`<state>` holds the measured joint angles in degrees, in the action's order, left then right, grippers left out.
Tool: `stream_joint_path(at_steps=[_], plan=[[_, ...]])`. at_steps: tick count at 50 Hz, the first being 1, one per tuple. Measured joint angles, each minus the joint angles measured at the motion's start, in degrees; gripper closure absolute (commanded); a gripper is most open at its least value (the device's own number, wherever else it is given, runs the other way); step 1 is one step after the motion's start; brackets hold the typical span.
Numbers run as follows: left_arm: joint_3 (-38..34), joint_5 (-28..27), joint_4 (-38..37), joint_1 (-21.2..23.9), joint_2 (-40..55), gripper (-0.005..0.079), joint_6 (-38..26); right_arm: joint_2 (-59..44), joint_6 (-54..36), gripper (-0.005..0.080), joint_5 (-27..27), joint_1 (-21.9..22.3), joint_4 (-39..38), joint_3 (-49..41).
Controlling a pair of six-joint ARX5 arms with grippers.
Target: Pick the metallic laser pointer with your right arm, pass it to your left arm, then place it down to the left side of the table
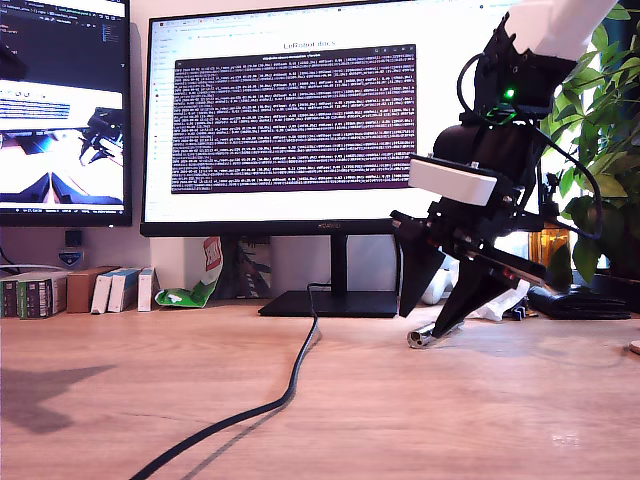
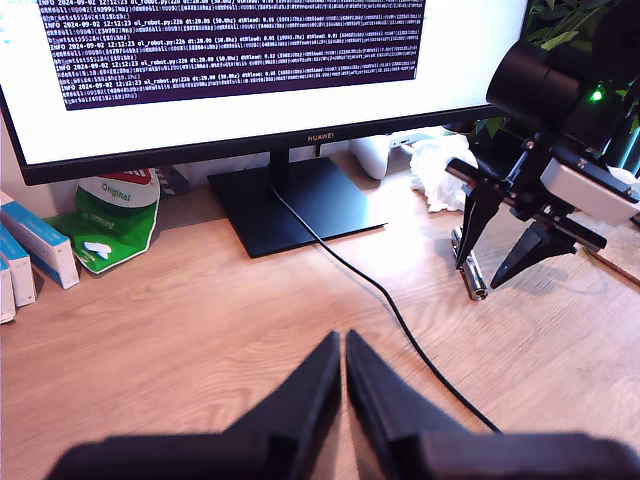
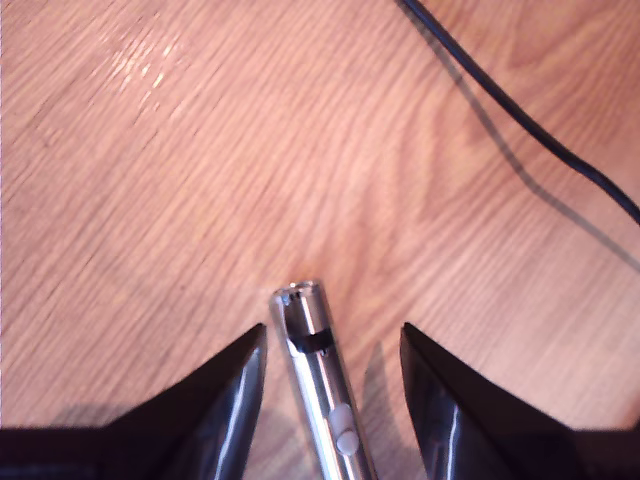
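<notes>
The metallic laser pointer (image 3: pixel 318 385) lies flat on the wooden tabletop (image 1: pixel 420 420), toward the exterior view's right. My second tool (image 3: pixel 332 345) is down over it, its jaws spread on either side without touching. My first tool (image 2: pixel 343 345) hovers well apart, jaws pressed together, near a black cable (image 2: pixel 380 300).
</notes>
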<state>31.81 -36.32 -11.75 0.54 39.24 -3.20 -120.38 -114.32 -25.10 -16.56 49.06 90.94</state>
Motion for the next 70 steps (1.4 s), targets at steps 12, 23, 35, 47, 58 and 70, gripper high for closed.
stream_joint_path(at_steps=[12, 23, 35, 47, 58, 70], plan=[[0.00, 0.00, 0.02, 0.00, 0.00, 0.0764, 0.02, -0.24, 0.00, 0.0435, 0.00, 1.20, -0.09, 0.00], [0.00, 0.31, 0.00, 0.00, 0.00, 0.0764, 0.02, -0.24, 0.00, 0.0469, -0.02, 2.34, 0.04, 0.00], [0.00, 0.90, 0.02, 0.00, 0.00, 0.0764, 0.00, -0.24, 0.00, 0.0469, -0.76, 2.95, -0.13, 0.00], [0.00, 0.90, 0.04, 0.00, 0.00, 0.0764, 0.02, -0.52, 0.00, 0.0469, -1.14, 2.93, -0.50, 0.00], [0.00, 2.08, 0.07, 0.00, 0.00, 0.0764, 0.02, -1.40, 0.00, 0.0469, -1.53, 2.93, -0.96, 0.00], [0.00, 2.29, 0.09, 0.00, 0.00, 0.0764, 0.02, -1.68, 0.00, 0.0580, -1.62, 2.56, -1.29, 0.00]])
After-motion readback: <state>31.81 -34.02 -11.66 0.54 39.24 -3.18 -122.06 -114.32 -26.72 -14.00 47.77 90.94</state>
